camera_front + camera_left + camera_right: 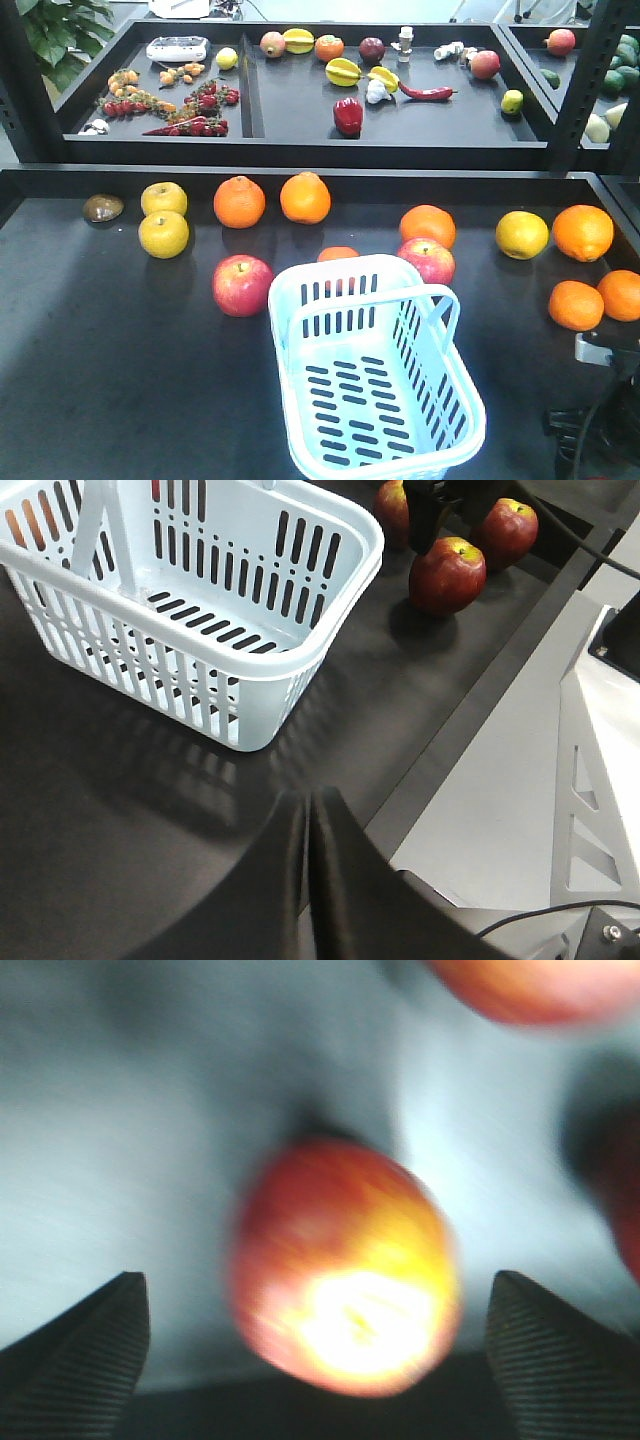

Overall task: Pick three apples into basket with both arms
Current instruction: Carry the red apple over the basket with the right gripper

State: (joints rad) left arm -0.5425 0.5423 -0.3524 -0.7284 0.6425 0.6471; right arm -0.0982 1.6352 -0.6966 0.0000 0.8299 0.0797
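Two black ridged fingertips [70, 1350] of the right pincer [320, 1360] sit closest, spread wide apart with nothing in them. Between them, not touching either one, is a blurry round red apple with a yellow patch [345, 1270].

From the left wrist view, three dark red apples [447, 575] stand close together on the dark worktop [150, 810] near its front edge. They are just beside the pale blue plastic basket with slotted sides [300, 660]. No apple is in the basket yet. The left pincer [308, 815] has its black fingers pressed together and holds nothing.

I think an apple like this is hard and a bit heavy for its size. Its skin looks smooth and shiny, so it may slip or roll away. It can bruise if it is squeezed too hard or dropped. The best place to hold it is probably around its fat middle, with one finger on each side and the stem on top.
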